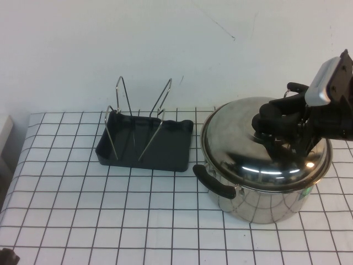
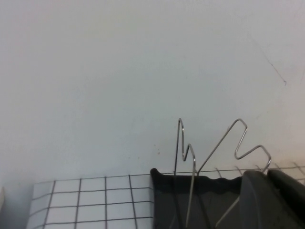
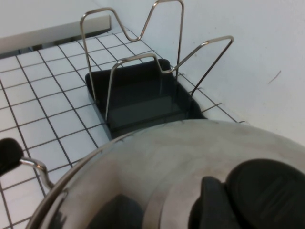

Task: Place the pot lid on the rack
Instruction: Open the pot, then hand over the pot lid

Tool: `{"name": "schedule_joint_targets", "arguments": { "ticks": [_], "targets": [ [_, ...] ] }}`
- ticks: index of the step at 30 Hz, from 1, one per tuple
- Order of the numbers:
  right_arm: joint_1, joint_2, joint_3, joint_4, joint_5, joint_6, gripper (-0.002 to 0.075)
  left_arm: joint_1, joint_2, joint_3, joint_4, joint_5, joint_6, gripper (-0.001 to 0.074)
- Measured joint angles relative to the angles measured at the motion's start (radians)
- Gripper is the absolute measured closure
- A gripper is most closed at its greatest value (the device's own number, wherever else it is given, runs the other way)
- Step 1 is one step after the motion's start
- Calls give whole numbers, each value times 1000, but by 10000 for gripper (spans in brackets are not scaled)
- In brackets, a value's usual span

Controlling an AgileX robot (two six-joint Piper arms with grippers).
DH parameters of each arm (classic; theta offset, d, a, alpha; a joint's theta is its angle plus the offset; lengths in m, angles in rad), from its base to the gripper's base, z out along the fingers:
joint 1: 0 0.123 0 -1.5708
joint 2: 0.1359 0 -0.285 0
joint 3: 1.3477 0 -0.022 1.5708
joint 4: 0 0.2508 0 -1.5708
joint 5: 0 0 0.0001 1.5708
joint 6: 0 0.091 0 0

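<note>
Directly under the right gripper (image 1: 274, 131), fingers apparently closing round the knob (image 1: 265, 122), the pot lid (image 1: 248, 143) needs a straight vertical lift before crossing toward the rack (image 1: 146, 146) beside it; left gripper (image 1: 6, 257) parked, opening indeterminable.

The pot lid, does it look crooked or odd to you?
No: the pot lid sits level on the steel pot. The right tool is at its knob; the left tool is well away from the rack.

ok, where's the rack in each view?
High view: rack left of centre, left of the pot lid that the right gripper grips by its knob.
Left wrist view: rack at lower right.
Right wrist view: rack beyond the lid.
Shared landmark: its wire loops.
Left gripper partly seen.
</note>
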Motion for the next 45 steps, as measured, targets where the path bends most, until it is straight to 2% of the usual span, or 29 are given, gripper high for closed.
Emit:
{"name": "schedule_joint_targets", "arguments": {
  "ticks": [4,8,13,16,19,23,24,26,30,35,38,40,44,45],
  "targets": [
    [0,0,-6,0,19,-2,372,0,0,0,0,0,-149,737],
    [0,1,-49,-2,107,3,372,0,0,0,0,-30,-417,737],
    [0,-40,-130,-6,212,50,372,0,0,0,65,-161,-720,737],
    [5,-80,-176,-7,311,90,372,0,0,0,193,-285,-952,708],
    [43,-134,-212,-8,392,169,372,0,0,0,368,-385,-1255,561],
    [158,-191,-216,-9,419,215,372,0,0,0,602,-458,-1713,213],
    [200,-202,-216,-11,415,215,372,0,0,0,651,-466,-1799,153],
    [285,-214,-216,-11,391,198,372,0,0,0,734,-490,-1891,88],
    [476,-218,-216,-15,281,122,372,0,0,0,813,-537,-1962,51],
    [627,-218,-216,-17,165,60,372,0,0,0,830,-562,-2013,49],
    [661,-218,-216,-17,118,54,372,0,0,0,837,-568,-2023,113],
    [661,-218,-216,-15,104,52,372,0,0,2,840,-573,-2025,209],
    [661,-218,-216,-4,88,54,371,0,0,2,840,-590,-2032,549],
    [661,-220,-216,-11,77,48,371,0,0,2,832,-602,-2035,569]
  ]
}}
